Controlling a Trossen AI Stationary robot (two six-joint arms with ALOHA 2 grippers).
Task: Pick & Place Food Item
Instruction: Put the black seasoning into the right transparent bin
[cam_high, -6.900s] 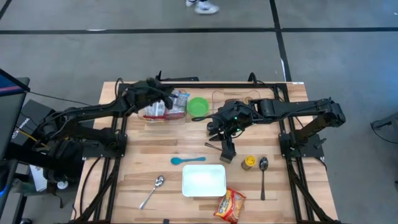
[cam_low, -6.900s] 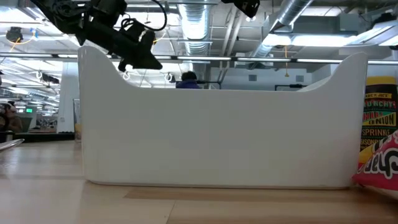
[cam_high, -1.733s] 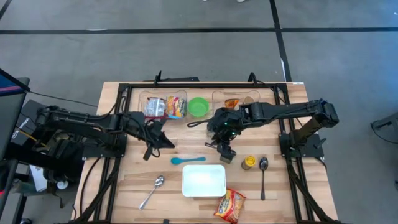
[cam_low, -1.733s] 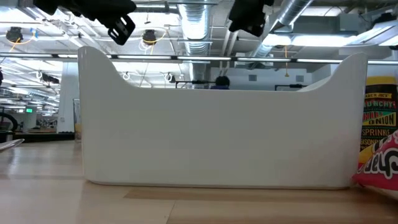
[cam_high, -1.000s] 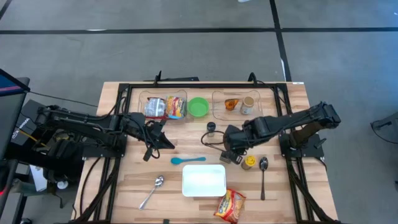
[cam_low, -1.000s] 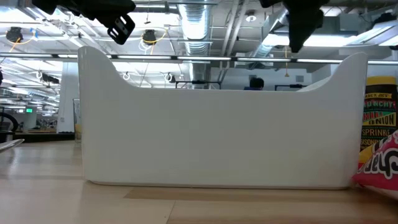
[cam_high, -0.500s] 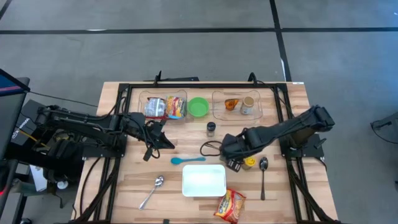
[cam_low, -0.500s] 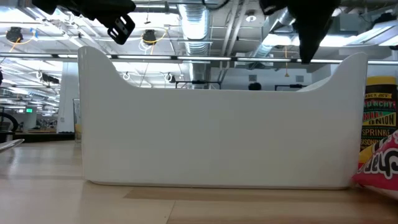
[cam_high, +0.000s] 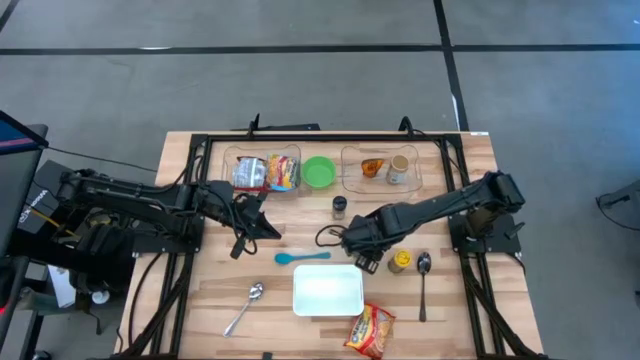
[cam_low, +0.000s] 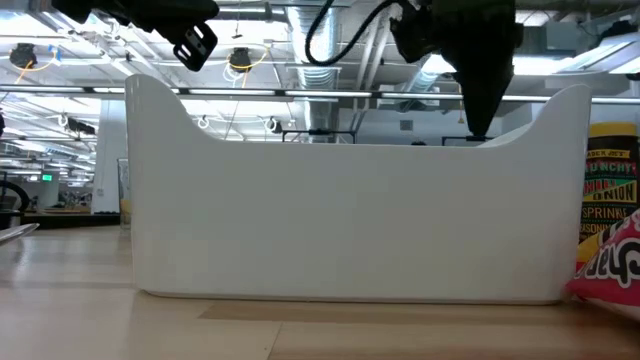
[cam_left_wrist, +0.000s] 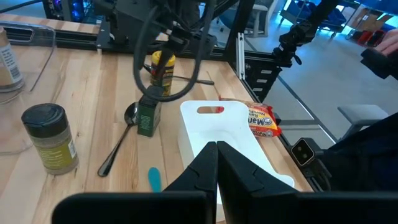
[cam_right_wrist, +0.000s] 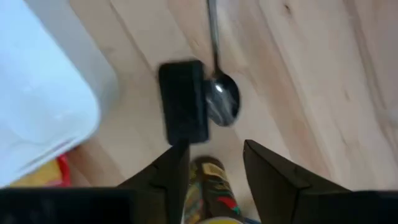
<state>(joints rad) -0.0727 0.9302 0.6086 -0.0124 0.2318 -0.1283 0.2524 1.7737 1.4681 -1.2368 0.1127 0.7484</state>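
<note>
The tabletop (cam_high: 200, 290) carries the white bin (cam_high: 328, 269) at its front middle, presumably where the food goes. My right claw (cam_high: 362, 262) hangs low just beside the bin's far right corner, fingers parted and gripping nothing. The yellow seasoning can (cam_high: 399, 261), probably my target, stands right beside it, near a small dark box (cam_right_wrist: 183, 109) and a spoon (cam_high: 423, 275). My left claw (cam_high: 242, 238) waits closed and empty, well clear.

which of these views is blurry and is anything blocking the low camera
Right wrist view: motion-smeared, the white container, the spoon and the small dark box all soft-edged. Low view: the container's wall fills most of the frame and hides the table behind it; bright ceiling lights sit above it. High view and left wrist view: sharp, evenly lit.
</note>
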